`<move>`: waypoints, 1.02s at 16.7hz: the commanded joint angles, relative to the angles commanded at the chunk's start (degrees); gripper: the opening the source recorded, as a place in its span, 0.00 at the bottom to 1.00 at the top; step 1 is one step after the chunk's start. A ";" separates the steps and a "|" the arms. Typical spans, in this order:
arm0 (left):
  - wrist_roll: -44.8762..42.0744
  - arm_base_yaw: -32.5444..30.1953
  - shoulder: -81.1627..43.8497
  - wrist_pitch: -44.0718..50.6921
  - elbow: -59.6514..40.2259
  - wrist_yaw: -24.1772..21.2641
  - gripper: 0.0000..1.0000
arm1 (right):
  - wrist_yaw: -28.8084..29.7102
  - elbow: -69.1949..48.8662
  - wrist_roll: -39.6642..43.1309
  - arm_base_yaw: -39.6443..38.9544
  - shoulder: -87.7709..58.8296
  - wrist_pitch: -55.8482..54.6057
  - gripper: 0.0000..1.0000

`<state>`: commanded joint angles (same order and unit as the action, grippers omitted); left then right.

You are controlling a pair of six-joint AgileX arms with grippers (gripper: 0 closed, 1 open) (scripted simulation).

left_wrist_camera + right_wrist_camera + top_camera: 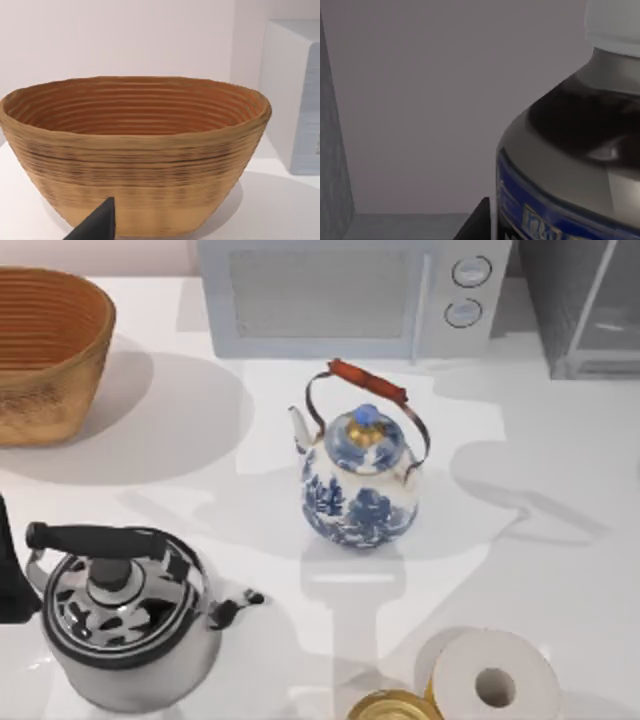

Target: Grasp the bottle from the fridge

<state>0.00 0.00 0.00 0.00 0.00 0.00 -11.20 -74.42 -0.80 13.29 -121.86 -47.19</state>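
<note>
The bottle (575, 150) looms very close in the right wrist view, with a white cap, a dark grey body and a blue label band. It stands inside the fridge, whose grey wall (332, 150) and floor surround it. A dark part of my right gripper (476, 222) sits right beside the bottle's label. In the top view the fridge (585, 310) is at the table's back right corner, with its pale-framed see-through door. My left arm (10, 570) is parked at the table's left edge, and its gripper (97, 225) faces the wicker basket.
A white microwave (350, 295) stands at the back centre and a wicker basket (45, 350) at the back left. A blue-and-white teapot (360, 475) sits mid-table and a steel kettle (125, 625) at the front left. A paper roll (495, 680) and gold-topped tin (395, 707) are at the front.
</note>
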 joint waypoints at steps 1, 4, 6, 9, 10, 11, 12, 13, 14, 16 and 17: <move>0.00 0.00 0.00 0.00 0.00 0.00 1.00 | -0.02 0.16 0.01 0.03 0.14 -0.05 0.00; 0.00 0.00 0.00 0.00 0.00 0.00 1.00 | -0.50 4.26 0.17 0.66 3.19 -1.49 0.00; 0.00 0.00 0.00 0.00 0.00 0.00 1.00 | -1.14 9.68 0.18 1.38 6.59 -3.27 0.00; 0.00 0.00 0.00 0.00 0.00 0.00 1.00 | -2.39 19.50 0.03 2.41 12.21 -6.23 0.00; 0.00 0.00 0.00 0.00 0.00 0.00 1.00 | -2.78 22.06 -0.02 2.71 13.95 -7.16 0.00; 0.00 0.00 0.00 0.00 0.00 0.00 1.00 | -3.11 24.01 -0.06 2.97 15.41 -7.98 0.00; 0.00 0.00 0.00 0.00 0.00 0.00 1.00 | -3.37 25.35 -0.08 3.17 16.47 -8.62 0.00; 0.00 0.00 0.00 0.00 0.00 0.00 1.00 | -3.53 26.07 -0.10 3.29 17.08 -9.02 0.00; 0.00 0.00 0.00 0.00 0.00 0.00 1.00 | -3.56 26.20 -0.10 3.31 17.19 -9.09 0.00; 0.00 0.00 0.00 0.00 0.00 0.00 1.00 | -3.56 26.20 -0.10 3.31 17.19 -9.09 0.00; 0.00 0.00 0.00 0.00 0.00 0.00 1.00 | -3.50 26.03 -0.19 2.98 16.85 -8.92 0.00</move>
<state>0.00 0.00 0.00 0.00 0.00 0.00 -14.70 -48.39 -0.99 16.27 -105.01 -56.12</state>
